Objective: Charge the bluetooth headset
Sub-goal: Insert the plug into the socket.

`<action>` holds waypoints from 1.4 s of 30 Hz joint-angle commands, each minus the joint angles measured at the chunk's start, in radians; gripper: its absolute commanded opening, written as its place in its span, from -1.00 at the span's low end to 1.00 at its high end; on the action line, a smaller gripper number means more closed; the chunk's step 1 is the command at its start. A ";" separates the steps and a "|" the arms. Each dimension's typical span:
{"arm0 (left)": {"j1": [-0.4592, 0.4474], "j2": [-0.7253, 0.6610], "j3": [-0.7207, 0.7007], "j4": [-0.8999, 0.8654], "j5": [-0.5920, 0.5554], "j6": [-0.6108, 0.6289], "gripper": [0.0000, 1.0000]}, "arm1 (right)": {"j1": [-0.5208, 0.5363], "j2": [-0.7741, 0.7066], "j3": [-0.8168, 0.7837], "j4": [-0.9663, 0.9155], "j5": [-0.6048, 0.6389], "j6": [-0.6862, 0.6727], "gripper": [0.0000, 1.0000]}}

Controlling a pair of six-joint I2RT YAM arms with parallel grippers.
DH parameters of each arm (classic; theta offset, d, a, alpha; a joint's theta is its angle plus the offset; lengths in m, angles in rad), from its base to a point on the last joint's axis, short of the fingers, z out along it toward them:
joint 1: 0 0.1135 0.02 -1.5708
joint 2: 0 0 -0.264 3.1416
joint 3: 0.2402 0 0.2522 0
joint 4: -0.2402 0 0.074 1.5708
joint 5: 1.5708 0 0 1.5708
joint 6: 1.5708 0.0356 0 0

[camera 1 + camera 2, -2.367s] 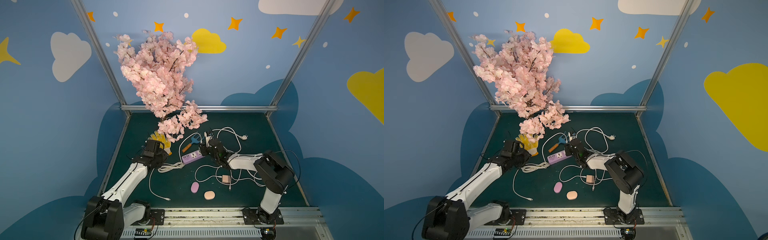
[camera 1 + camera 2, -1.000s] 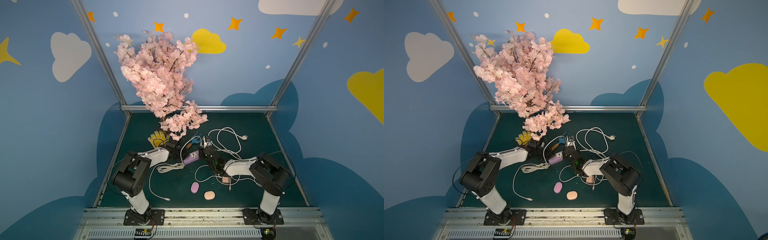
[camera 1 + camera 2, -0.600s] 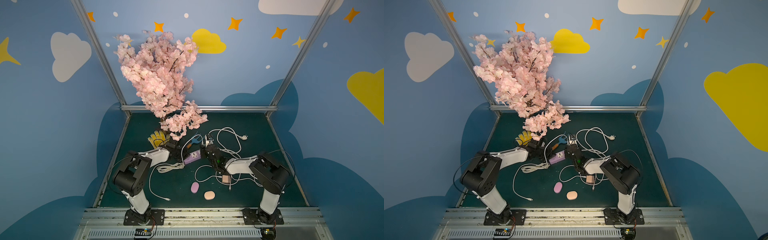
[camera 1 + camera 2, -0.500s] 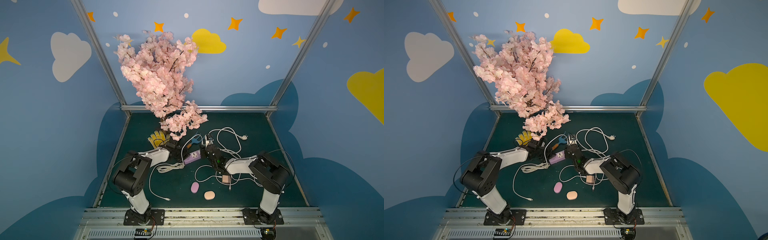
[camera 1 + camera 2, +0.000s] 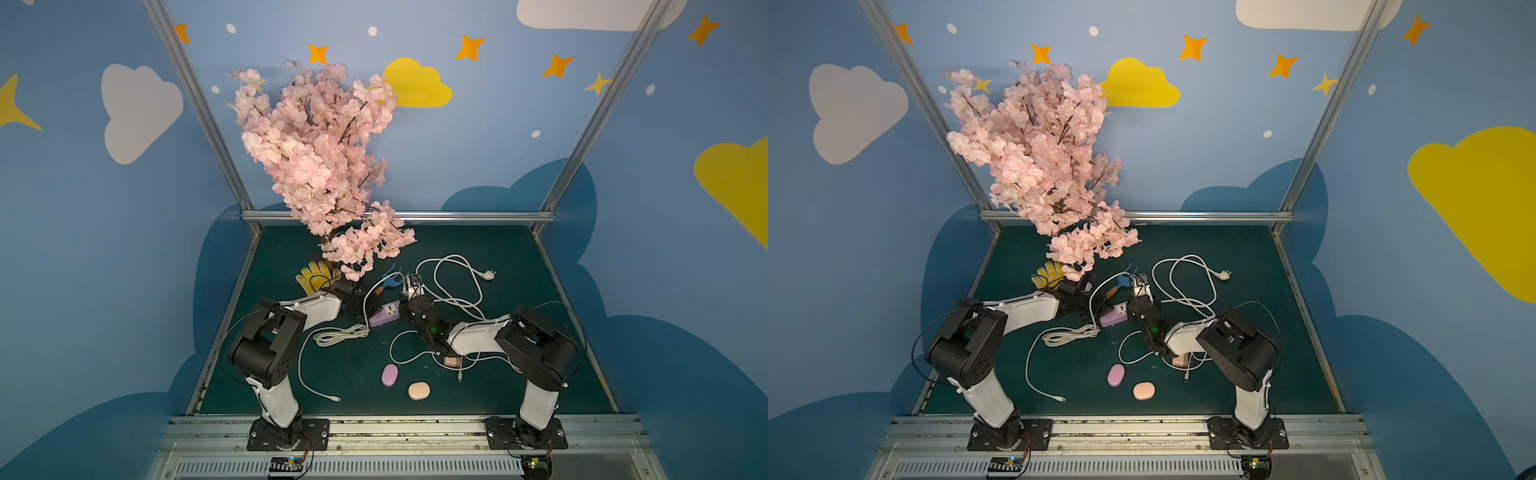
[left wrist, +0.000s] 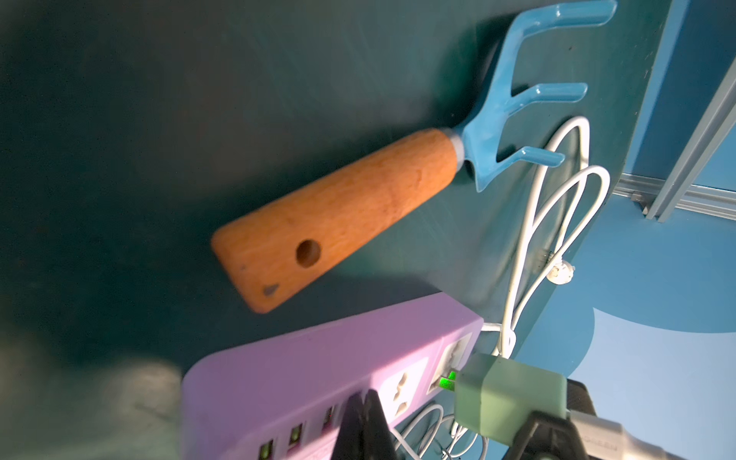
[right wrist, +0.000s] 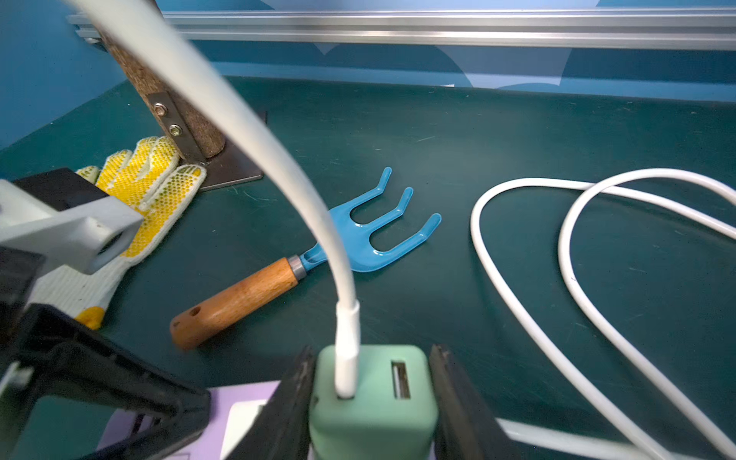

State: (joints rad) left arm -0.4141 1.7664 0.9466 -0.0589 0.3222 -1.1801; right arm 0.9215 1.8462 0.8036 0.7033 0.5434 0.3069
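Observation:
A purple power strip [image 5: 384, 316] [image 6: 318, 358] lies mid-mat. My left gripper [image 5: 360, 307] [image 6: 366, 426] is shut with nothing in it, its tips resting on the strip's USB side. My right gripper [image 5: 405, 303] [image 7: 370, 358] is shut on a green charger adapter [image 7: 372, 398] [image 6: 509, 398]. The adapter's prongs sit at the strip's end socket. A white charging cable [image 7: 239, 99] runs from the adapter to a loose plug [image 5: 337, 399] near the front. A purple oval case [image 5: 390, 375] and a peach one [image 5: 418, 391] lie in front. Which is the bluetooth headset I cannot tell.
A blue rake with a wooden handle [image 7: 278, 286] [image 6: 338, 215] and a yellow glove [image 5: 316, 278] lie behind the strip by the pink blossom tree [image 5: 316, 158]. The strip's white power cord [image 5: 453, 282] loops at the back right. A small pink block [image 5: 453, 360] sits among thin cables under my right forearm.
Since the earliest frames my left arm folded in, bringing its gripper from beside the glove to the power strip. Over the last half second my right arm shifts slightly toward the front.

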 commanded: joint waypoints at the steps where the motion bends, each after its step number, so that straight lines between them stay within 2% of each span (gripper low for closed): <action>1: -0.024 0.088 -0.038 -0.082 -0.064 -0.001 -0.93 | 0.025 0.021 -0.025 -0.106 -0.016 0.014 -1.00; 12: -0.024 0.100 -0.042 -0.082 -0.061 0.005 -0.93 | 0.087 -0.003 -0.037 -0.195 0.025 -0.009 -1.00; 23: -0.024 0.134 -0.050 -0.040 -0.018 0.013 -0.93 | 0.188 0.017 -0.030 -0.317 0.084 0.035 -1.00; 29: -0.024 0.132 -0.072 0.005 -0.004 0.001 -0.93 | 0.183 0.028 -0.003 -0.401 0.030 0.105 -1.00; 36: -0.024 0.099 -0.082 0.002 -0.015 0.006 -0.93 | 0.133 -0.014 -0.007 -0.513 -0.056 0.258 -1.00; 42: -0.023 0.094 -0.076 -0.002 -0.020 0.006 -0.93 | 0.099 0.014 0.006 -0.528 -0.150 0.298 -1.00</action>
State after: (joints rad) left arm -0.4278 1.8046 0.9207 0.1009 0.3660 -1.1778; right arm 1.0107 1.7851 0.8410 0.3939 0.6655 0.4946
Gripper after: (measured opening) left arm 0.049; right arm 0.439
